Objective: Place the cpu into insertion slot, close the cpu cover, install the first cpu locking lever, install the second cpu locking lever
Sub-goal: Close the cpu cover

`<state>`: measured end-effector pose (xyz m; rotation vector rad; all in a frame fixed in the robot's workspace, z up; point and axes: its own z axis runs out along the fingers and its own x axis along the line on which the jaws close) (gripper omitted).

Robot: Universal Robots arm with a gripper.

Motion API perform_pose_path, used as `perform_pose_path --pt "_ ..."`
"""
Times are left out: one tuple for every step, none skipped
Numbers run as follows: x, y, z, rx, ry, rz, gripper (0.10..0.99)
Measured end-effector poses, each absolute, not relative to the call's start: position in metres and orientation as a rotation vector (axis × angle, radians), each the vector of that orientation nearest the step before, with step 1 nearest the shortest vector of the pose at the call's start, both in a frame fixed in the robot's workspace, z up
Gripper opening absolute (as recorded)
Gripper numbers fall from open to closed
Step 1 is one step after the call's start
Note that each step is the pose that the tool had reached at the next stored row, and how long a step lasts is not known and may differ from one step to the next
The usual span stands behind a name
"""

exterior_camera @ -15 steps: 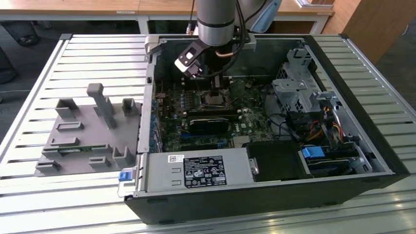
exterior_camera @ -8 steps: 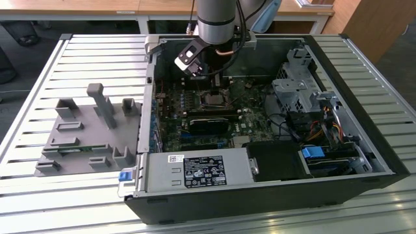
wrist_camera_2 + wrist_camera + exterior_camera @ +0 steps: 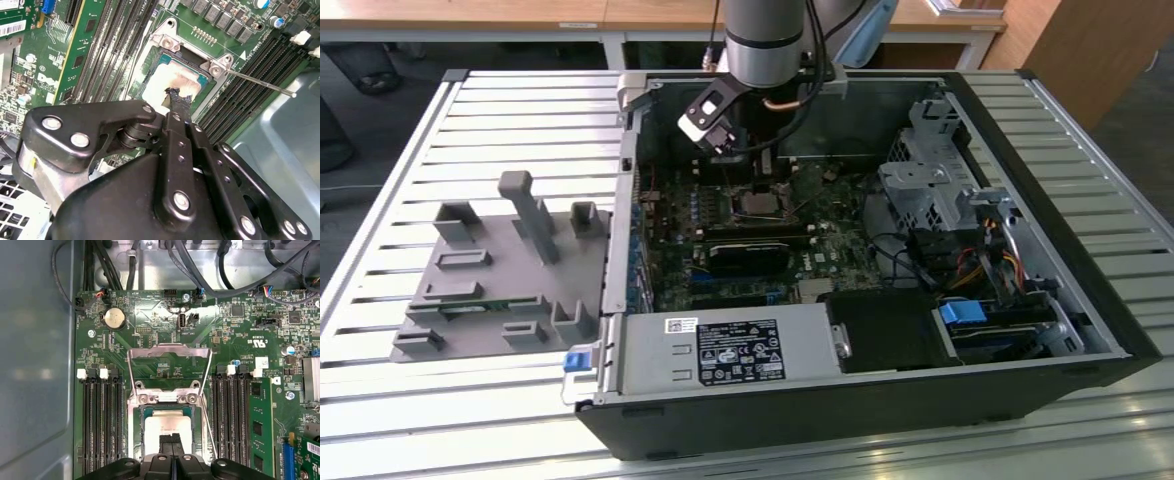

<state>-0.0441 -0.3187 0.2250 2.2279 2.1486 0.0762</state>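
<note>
A table (image 3: 480, 100) of pale metal slats is seen in the exterior view, its ribs lit unevenly, brighter at the left than at the right. Behind it, desks (image 3: 494, 15) with light wooden tops are set on a white frame (image 3: 610, 48). At the exterior view's right a brown wooden panel (image 3: 1094, 50) is stood upright. Dark grey floor (image 3: 360, 120) is seen beside the table at the exterior view's left.

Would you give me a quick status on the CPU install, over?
Gripper shut, tips at the cpu. That cpu lies in the insertion slot. Over it, the cpu cover raised open; locking lever unlatched.
</note>
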Motion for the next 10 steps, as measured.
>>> perform_pose_path --pt "-0.044 -0.319 0.226 2.228 2.149 0.076 0.106" --pt "-0.044 -0.319 0.227 2.228 2.149 0.076 0.106" --pt "-0.044 -0.319 0.228 2.228 2.149 0.076 0.106" --pt "-0.044 -0.319 0.229 2.228 2.149 0.076 0.106" --pt "-0.044 -0.319 0.231 2.228 2.149 0.076 0.106" --pt "-0.044 -0.319 0.232 2.228 2.149 0.076 0.106" --pt "-0.044 -0.319 0.233 2.228 2.149 0.076 0.106" --pt "-0.044 -0.319 0.234 2.228 2.149 0.076 0.106" --pt "-0.044 -0.319 0.235 2.228 2.149 0.076 0.106" --pt "-0.044 -0.319 0.237 2.228 2.149 0.076 0.106"
